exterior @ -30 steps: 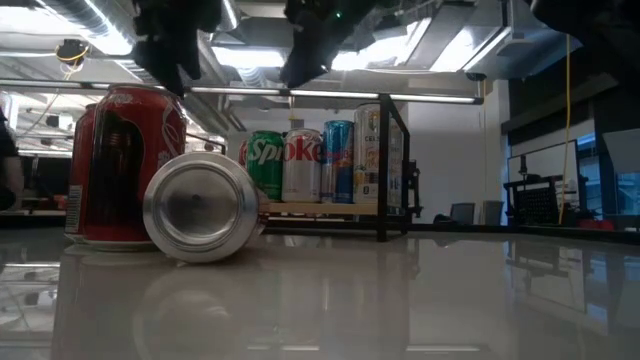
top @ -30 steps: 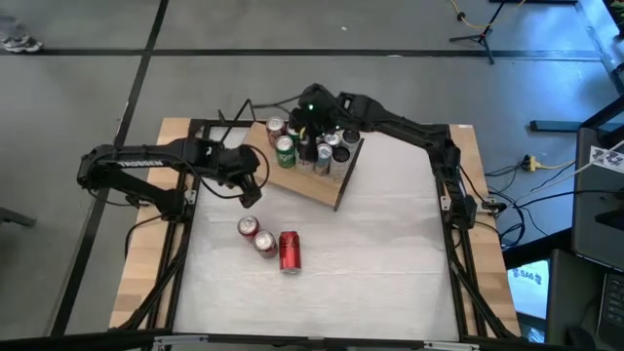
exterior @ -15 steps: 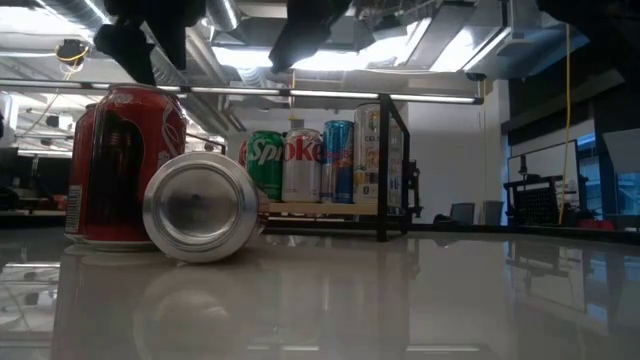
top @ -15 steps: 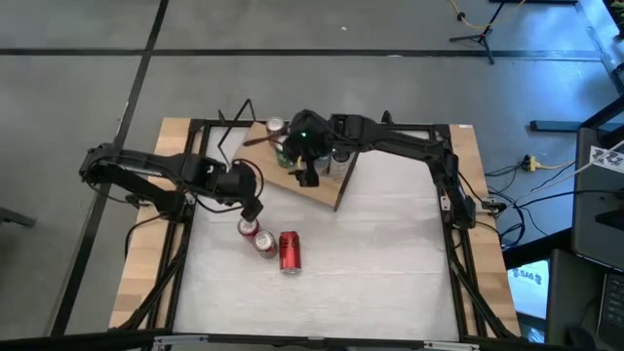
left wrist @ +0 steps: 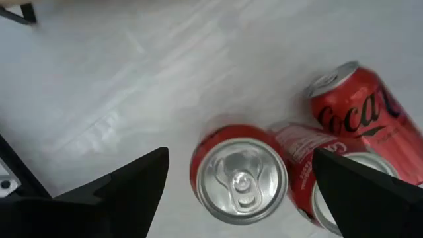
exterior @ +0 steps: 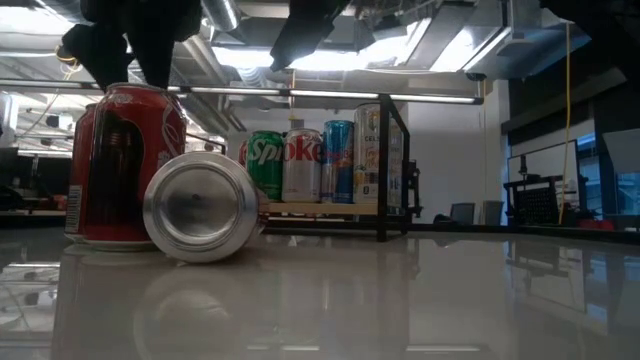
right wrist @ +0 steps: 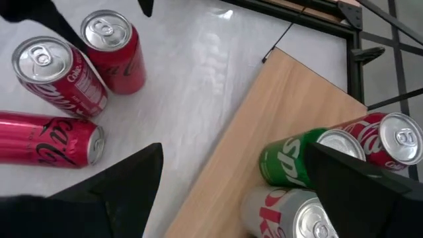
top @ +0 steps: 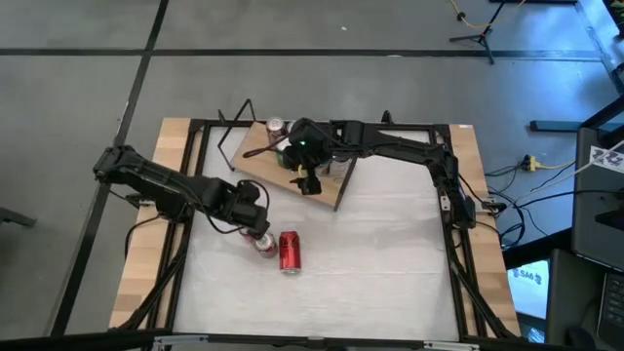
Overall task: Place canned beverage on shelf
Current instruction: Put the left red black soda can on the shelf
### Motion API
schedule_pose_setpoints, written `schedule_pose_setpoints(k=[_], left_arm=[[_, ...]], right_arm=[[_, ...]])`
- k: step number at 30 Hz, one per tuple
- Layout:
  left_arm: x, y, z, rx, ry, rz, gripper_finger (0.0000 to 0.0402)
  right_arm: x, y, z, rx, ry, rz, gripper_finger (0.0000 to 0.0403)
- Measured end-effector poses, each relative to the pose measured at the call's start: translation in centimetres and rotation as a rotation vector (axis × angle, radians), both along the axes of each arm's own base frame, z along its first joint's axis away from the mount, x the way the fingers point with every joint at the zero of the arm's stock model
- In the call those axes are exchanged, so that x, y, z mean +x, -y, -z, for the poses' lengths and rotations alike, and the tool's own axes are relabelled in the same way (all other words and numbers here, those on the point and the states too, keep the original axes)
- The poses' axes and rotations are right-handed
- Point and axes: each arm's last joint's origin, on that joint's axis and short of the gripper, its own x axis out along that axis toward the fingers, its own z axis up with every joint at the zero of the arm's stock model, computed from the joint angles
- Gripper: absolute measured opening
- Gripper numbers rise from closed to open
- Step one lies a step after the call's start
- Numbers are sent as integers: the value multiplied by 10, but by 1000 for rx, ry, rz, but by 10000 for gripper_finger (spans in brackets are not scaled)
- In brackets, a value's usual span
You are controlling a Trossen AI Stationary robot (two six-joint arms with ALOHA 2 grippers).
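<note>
A: Between the left gripper [left wrist: 238,182] fingers [left wrist: 125,192], spread wide: one upright red cola can [left wrist: 239,173], seen top-on from the left wrist. No finger contact visible; can stands on the white tabletop [left wrist: 132,73].

B: Neighbours of that can?

A: A second upright red can [right wrist: 53,66] just beside it, apparently touching. A third red can [top: 290,251] lies on its side next to that one. In the high view the left gripper [top: 255,216] hangs over the first can, arm reaching in from the table's left side.

B: Right side?

A: Right gripper [right wrist: 231,178] fingers [right wrist: 125,185] also spread, holding nothing. They sit above the near edge of the shelf [right wrist: 264,125], a light-brown board. High view puts the right gripper [top: 310,178] over the board at the table's far middle, set at an angle.

B: Shelf contents?

A: Right wrist view: a green can [right wrist: 301,158], a red-and-white can [right wrist: 390,142], a silver can [right wrist: 284,211], all upright on the board. Low view: a row of upright cans on the shelf [exterior: 330,210], green one [exterior: 265,165] leftmost, black wire frame [exterior: 385,170] around them.

B: Low-view foreground?

A: Upright red can [exterior: 125,165], with the lying can's silver end [exterior: 200,205] facing the camera in front of it.
</note>
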Motion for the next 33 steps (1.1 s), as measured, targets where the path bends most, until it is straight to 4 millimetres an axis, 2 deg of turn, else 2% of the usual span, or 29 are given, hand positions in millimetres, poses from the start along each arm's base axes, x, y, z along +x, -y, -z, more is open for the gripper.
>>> schedule_pose_setpoints(k=[14, 24, 33], left_arm=[[8, 21, 24, 9, -109, -32, 360], [18, 26, 42, 36, -187, 5, 359], [18, 26, 42, 40, -186, 9, 317]], right_arm=[[-1, 0, 1, 7, -7, -5, 360], [-1, 0, 1, 8, -7, -5, 360], [-2, 0, 2, 11, -30, -4, 360]])
